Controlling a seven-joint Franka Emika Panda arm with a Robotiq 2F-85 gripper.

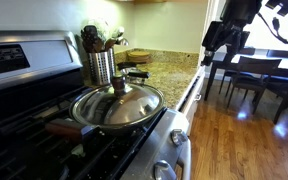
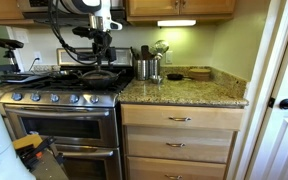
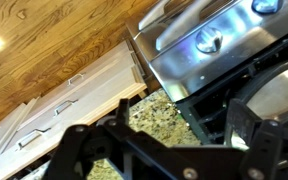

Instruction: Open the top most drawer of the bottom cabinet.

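The bottom cabinet [image 2: 179,145] stands to the right of the stove under a speckled granite countertop [image 2: 184,92]. Its top most drawer [image 2: 179,118] has a slim metal bar handle and is closed. The wrist view shows the drawer front [image 3: 44,132] from above, next to the countertop edge [image 3: 154,118]. My gripper [image 2: 102,45] hangs above the stove's front edge, close to the drawer. It also shows in an exterior view [image 1: 224,38]. In the wrist view its dark fingers [image 3: 164,150] are spread wide and hold nothing.
A steel stove [image 2: 64,100] with front knobs carries a lidded pan [image 1: 117,105]. A steel utensil holder [image 1: 101,65] and a dark bowl [image 2: 199,73] stand on the countertop. A dining table with chairs [image 1: 259,75] stands on the wood floor. A white door [image 2: 284,100] is beside the cabinet.
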